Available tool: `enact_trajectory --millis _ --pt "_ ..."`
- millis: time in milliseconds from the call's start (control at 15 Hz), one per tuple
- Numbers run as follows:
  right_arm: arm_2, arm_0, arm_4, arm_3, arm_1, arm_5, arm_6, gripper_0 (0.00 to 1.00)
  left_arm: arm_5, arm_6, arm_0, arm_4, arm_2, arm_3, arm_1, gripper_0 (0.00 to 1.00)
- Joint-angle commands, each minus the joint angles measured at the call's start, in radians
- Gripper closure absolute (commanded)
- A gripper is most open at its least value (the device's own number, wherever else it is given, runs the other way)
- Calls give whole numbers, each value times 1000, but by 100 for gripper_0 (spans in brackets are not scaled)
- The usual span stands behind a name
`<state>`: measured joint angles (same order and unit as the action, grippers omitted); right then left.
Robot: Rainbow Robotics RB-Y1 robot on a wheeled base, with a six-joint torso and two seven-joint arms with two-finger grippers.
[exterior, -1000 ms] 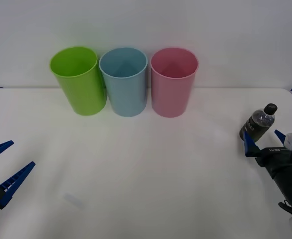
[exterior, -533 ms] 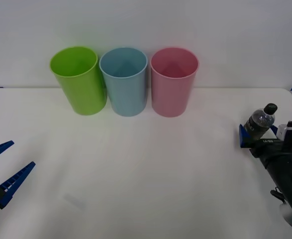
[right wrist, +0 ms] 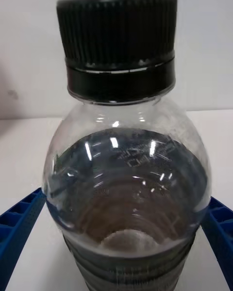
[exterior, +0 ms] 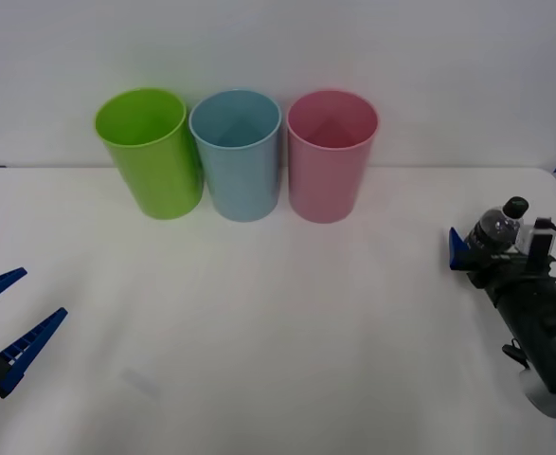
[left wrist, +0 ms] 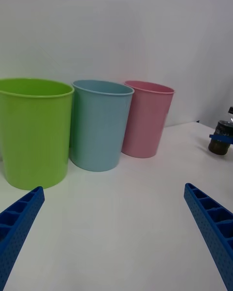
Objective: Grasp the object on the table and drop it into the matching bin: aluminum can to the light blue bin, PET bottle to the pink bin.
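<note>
Straddling the bottle point(exterior: 494, 233) at the surface's point(exterior: 278, 313) far right, the right gripper's point(exterior: 493, 248) fingers are sitting apart around its body; probably light, slick plastic, so grabbing mid-body, below the cap, seems safest.

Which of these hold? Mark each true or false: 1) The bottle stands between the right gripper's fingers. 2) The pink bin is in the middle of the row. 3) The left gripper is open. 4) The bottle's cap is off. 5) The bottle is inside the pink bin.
1) True: the bottle stands upright between the right gripper's fingers.
2) False: the blue bin is in the middle; the pink bin is rightmost.
3) True: the left gripper is open, holding nothing.
4) False: the black cap is on.
5) False: it stands on the table.
</note>
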<state>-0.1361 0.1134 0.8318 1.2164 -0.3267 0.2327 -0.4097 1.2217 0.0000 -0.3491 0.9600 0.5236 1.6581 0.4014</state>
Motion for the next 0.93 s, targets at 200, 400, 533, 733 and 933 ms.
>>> enact_trajectory --millis 200,400,533,733,933 --pt "12 6 0 0 -2 -9 -1 27 0 0 0 0 0 0 0 0" --pt "12 8 1 0 -2 -9 -4 100 0 0 0 0 0 0 0 0" --pt "12 6 1 0 -2 -9 -11 100 0 0 0 0 0 0 0 0" --pt "12 6 3 0 -2 -4 -11 100 0 0 0 0 0 0 0 0" --pt "6 -3 4 17 -3 43 -11 100 0 0 0 0 0 0 0 0"
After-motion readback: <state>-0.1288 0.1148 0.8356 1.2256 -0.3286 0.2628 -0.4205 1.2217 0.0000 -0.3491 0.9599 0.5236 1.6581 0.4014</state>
